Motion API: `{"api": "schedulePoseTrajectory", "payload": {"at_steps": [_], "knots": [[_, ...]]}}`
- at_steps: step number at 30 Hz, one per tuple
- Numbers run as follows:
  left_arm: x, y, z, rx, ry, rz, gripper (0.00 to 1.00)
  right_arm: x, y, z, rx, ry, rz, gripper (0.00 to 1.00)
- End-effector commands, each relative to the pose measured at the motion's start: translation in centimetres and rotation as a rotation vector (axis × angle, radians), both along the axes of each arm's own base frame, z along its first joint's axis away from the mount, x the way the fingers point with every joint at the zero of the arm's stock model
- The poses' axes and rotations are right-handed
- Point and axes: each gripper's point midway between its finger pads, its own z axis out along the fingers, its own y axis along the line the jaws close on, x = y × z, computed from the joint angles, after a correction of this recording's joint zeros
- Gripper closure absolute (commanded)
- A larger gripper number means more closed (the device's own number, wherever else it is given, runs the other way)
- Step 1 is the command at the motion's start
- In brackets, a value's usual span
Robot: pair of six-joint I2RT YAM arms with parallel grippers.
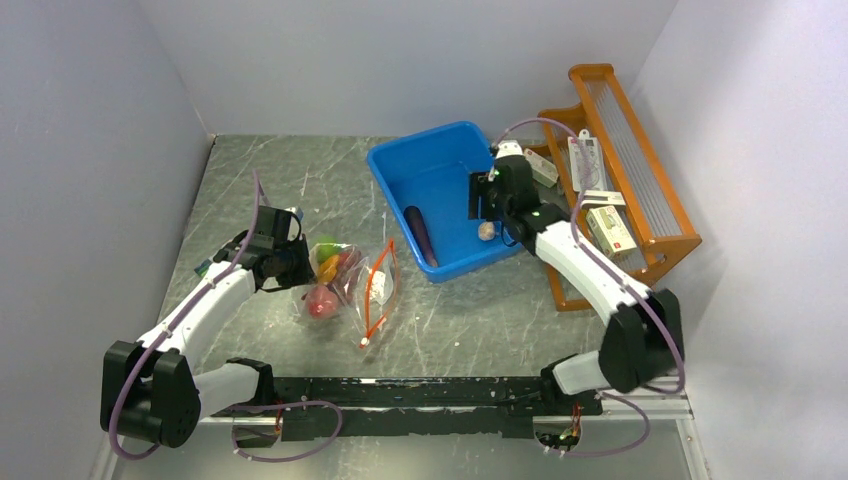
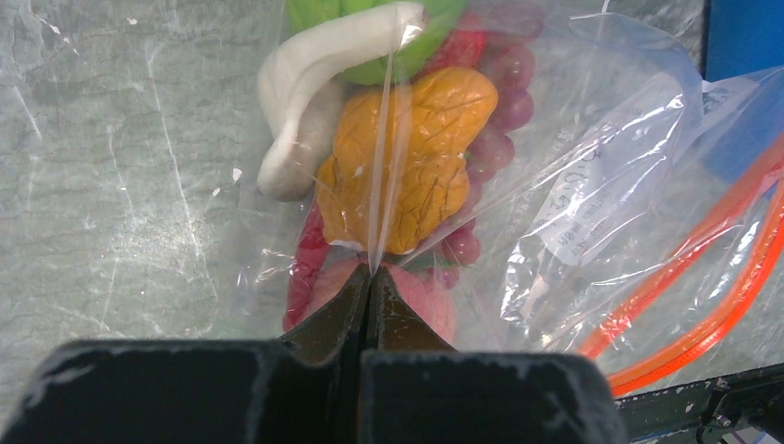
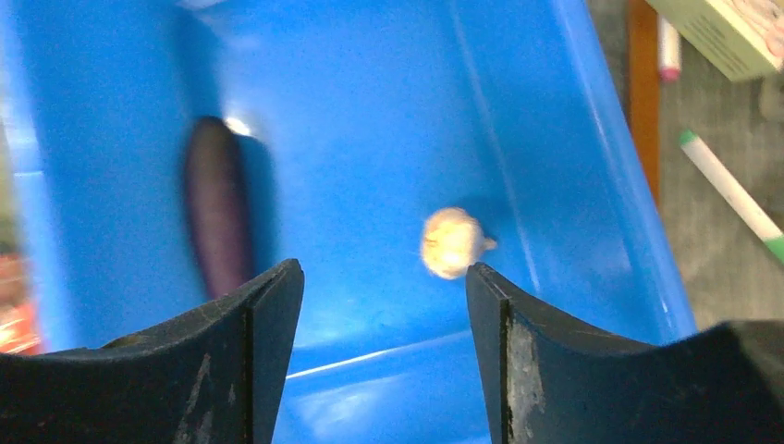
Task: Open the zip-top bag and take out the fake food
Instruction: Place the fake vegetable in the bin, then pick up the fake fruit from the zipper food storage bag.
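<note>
The left gripper point(image 2: 370, 287) sits nearest the wrist camera, its jaws pressed together on a fold of the bag point(image 2: 592, 203), which rises as a taut crease from the fingertips. Just past the tips, inside the clear plastic, lie an orange piece point(image 2: 416, 157), a white curved piece point(image 2: 305, 102), a green piece point(image 2: 407, 55), dark red grapes point(image 2: 504, 102) and a pink-red peach point(image 2: 425, 301). The bag's orange zip strip point(image 2: 712, 305) runs to the right of the jaws, its two halves parted. A white label on the bag carries print too faint to read.

The bag rests on the left half of the table point(image 1: 480, 320), away from the left wall, with bare marble between it and the near edge. The mouth end lies near the blue bin's point(image 1: 420, 170) near corner.

The right gripper point(image 3: 384, 287) hangs over the bin, jaws spread and empty. Below it, on the bin floor, are a purple eggplant point(image 3: 219, 208) and a beige bulb point(image 3: 453, 242), apart from each other. An orange rack point(image 1: 650, 200) stands just beside the bin's right side, against the right wall. A marker point(image 3: 730, 194) and a box point(image 3: 730, 32) lie there; the box's print cannot be read.
</note>
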Motion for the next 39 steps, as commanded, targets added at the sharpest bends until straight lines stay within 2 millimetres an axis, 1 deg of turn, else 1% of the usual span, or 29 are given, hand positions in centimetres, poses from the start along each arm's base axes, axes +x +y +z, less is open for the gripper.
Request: {"api": "schedulePoseTrajectory", "payload": {"at_steps": [1, 5, 6, 9, 11, 12, 13, 15, 17, 20, 22, 25, 27, 28, 30, 34, 36, 39], "knots": [[0.2, -0.1, 0.2, 0.006, -0.014, 0.001, 0.93, -2.0, 3.4, 5.6, 0.239, -0.143, 0.147, 0.33], [0.2, -0.1, 0.3, 0.006, -0.017, 0.001, 0.93, -5.8, 6.8, 7.5, 0.471, -0.169, 0.321, 0.31], [0.2, -0.1, 0.4, 0.006, -0.019, 0.002, 0.93, -6.5, 7.2, 8.1, 0.510, -0.182, 0.342, 0.31], [0.2, 0.0, 0.4, 0.008, -0.018, 0.005, 0.93, -9.7, 9.4, 9.2, 0.672, -0.152, 0.474, 0.31], [0.2, 0.1, 0.4, 0.012, -0.019, 0.011, 0.93, -12.4, 11.1, 9.7, 0.771, -0.125, 0.567, 0.31], [0.2, 0.1, 0.5, 0.013, -0.022, 0.013, 0.93, -13.6, 11.9, 9.2, 0.803, -0.109, 0.600, 0.31], [0.3, 0.2, 0.5, 0.015, -0.025, 0.015, 0.93, -15.9, 13.9, 9.2, 0.829, -0.094, 0.674, 0.31], [0.3, 0.3, 0.6, 0.016, -0.030, 0.018, 0.93, -18.7, 16.3, 8.9, 0.817, -0.097, 0.742, 0.30], [0.3, 0.3, 0.7, 0.019, -0.035, 0.022, 0.93, -21.1, 18.2, 7.9, 0.769, -0.083, 0.781, 0.30], [0.4, 0.4, 0.8, 0.022, -0.040, 0.026, 0.93, -23.6, 20.0, 5.9, 0.717, -0.065, 0.810, 0.27], [0.4, 0.5, 0.8, 0.026, -0.039, 0.031, 0.93, -24.4, 20.6, 4.6, 0.676, -0.047, 0.801, 0.25], [0.4, 0.6, 0.8, 0.027, -0.039, 0.033, 0.93, -24.5, 21.2, 2.7, 0.610, -0.030, 0.766, 0.25], [0.4, 0.6, 0.8, 0.028, -0.040, 0.034, 0.93, -24.0, 21.3, 1.3, 0.570, 0.001, 0.711, 0.26], [0.4, 0.6, 0.8, 0.030, -0.038, 0.034, 0.93, -23.5, 21.2, 0.3, 0.546, 0.027, 0.663, 0.27], [0.4, 0.6, 0.8, 0.029, -0.038, 0.034, 0.93, -23.1, 21.4, -0.8, 0.527, 0.056, 0.624, 0.29], [0.3, 0.5, 0.6, 0.027, -0.032, 0.029, 0.93, -22.6, 22.0, -2.8, 0.485, 0.130, 0.567, 0.42], [0.3, 0.5, 0.6, 0.027, -0.029, 0.029, 0.93, -22.2, 22.7, -3.3, 0.455, 0.152, 0.571, 0.50], [0.3, 0.5, 0.6, 0.028, -0.029, 0.030, 0.93, -21.8, 23.9, -4.2, 0.419, 0.183, 0.575, 0.57]]}}
